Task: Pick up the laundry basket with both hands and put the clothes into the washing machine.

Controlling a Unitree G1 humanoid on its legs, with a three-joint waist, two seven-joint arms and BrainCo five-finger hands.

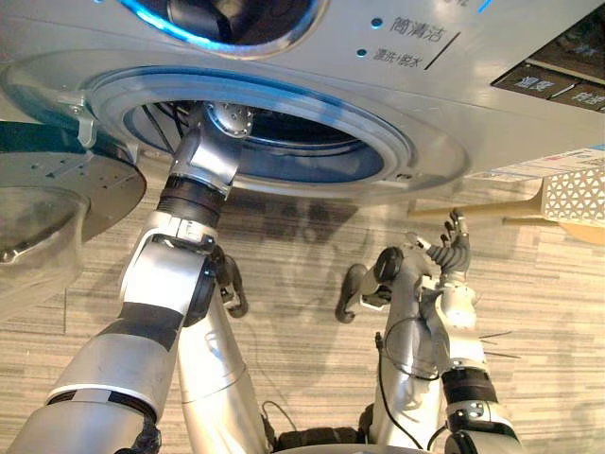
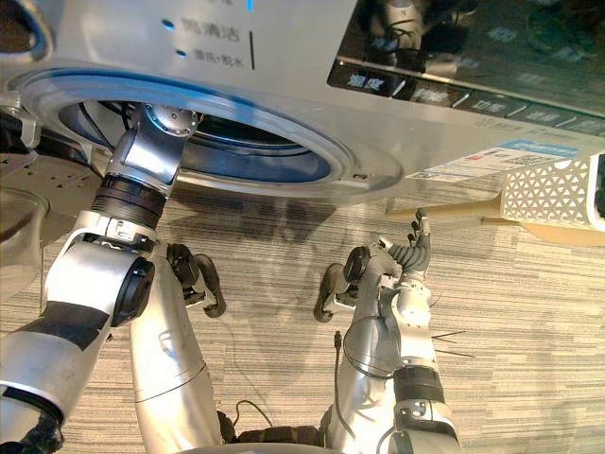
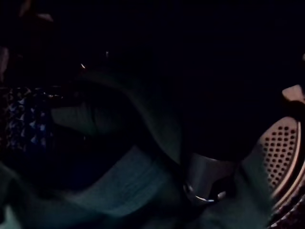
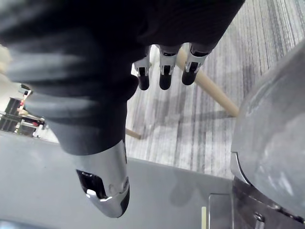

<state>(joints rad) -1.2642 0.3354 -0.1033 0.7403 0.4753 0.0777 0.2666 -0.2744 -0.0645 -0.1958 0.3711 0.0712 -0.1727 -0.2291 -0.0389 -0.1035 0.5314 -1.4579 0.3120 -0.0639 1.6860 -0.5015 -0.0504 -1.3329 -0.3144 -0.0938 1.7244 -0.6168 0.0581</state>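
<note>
The washing machine's round door opening (image 1: 383,128) faces me, and my left arm (image 1: 201,161) reaches through it into the drum, so the hand is hidden inside. Past that hand lie dark teal clothes (image 3: 119,176) and a blue patterned piece (image 3: 24,119), against the perforated drum wall (image 3: 281,148). The white lattice laundry basket (image 2: 553,194) stands to the right of the machine. My right hand (image 1: 452,248) hangs in front of the machine below the opening, fingers relaxed and holding nothing, with its thumb (image 4: 102,176) held straight.
The machine's door (image 1: 57,189) hangs open at the left. A pale wooden bar (image 1: 473,206) lies under the basket near the right hand. Striped grey carpet (image 1: 312,359) covers the floor in front of the machine.
</note>
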